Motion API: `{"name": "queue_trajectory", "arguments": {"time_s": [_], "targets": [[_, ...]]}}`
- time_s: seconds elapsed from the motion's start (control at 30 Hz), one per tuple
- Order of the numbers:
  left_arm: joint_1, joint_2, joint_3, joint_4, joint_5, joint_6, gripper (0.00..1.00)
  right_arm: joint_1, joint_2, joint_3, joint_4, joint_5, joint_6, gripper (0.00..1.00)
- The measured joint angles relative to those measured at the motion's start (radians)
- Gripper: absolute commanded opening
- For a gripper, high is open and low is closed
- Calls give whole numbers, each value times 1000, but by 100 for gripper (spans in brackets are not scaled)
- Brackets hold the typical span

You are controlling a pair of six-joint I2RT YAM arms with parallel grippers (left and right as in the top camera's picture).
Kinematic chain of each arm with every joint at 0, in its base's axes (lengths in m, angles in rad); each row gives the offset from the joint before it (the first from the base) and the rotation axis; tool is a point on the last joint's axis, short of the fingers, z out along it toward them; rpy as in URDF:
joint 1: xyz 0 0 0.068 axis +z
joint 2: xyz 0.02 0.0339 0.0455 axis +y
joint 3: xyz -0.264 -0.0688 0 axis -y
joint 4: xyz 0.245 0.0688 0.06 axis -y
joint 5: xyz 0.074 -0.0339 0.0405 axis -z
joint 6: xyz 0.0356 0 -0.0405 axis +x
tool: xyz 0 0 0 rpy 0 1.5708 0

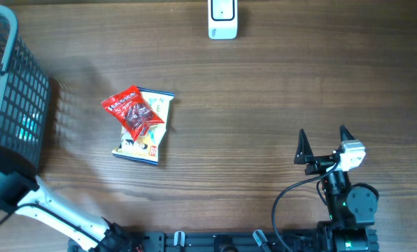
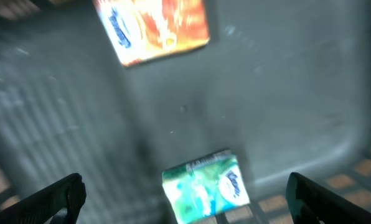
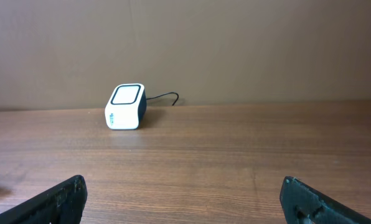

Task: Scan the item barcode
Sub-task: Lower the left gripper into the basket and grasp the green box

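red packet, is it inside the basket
No, the red packet lies on the table atop a pale packet, right of the basket.

Wooden table (image 1: 264, 91) with scanner (image 1: 222, 19), basket (image 1: 19, 98), snack packets (image 1: 140, 124) (two, overlapping)

A: What is the worktop (image 1: 264, 91) made of?
B: Wood, brown, with visible grain and a matt finish.
A: And the rest?
B: The red packet (image 1: 133, 112) is glossy, crinkled film. The scanner (image 1: 222, 19) at top is smooth white plastic. The basket (image 1: 16, 105) at upper left is dark plastic mesh.
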Motion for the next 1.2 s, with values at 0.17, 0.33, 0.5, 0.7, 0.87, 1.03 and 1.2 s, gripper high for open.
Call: {"name": "queue_trajectory", "arguments": {"time_s": [0.17,0.33,0.5,0.7,0.87,1.03,1.2], "targets": [[2,114,-1,-25,101,0,100,0,0,0,0,0,0,100],[-5,134,-1,-63,138,0,100,0,0,0,0,0,0,100],[-5,134,-16,-89,154,-16,100,0,0,0,0,0,0,100],[-5,134,-139,-33,169,-22,100,0,0,0,0,0,0,100],[-5,119,-178,-12,163,-31,92,0,0,0,0,0,0,100],[-3,119,-180,-13,163,-34,42,0,0,0,0,0,0,99],[-2,118,-181,-13,181,-27,27,0,0,0,0,0,0,100]]}}
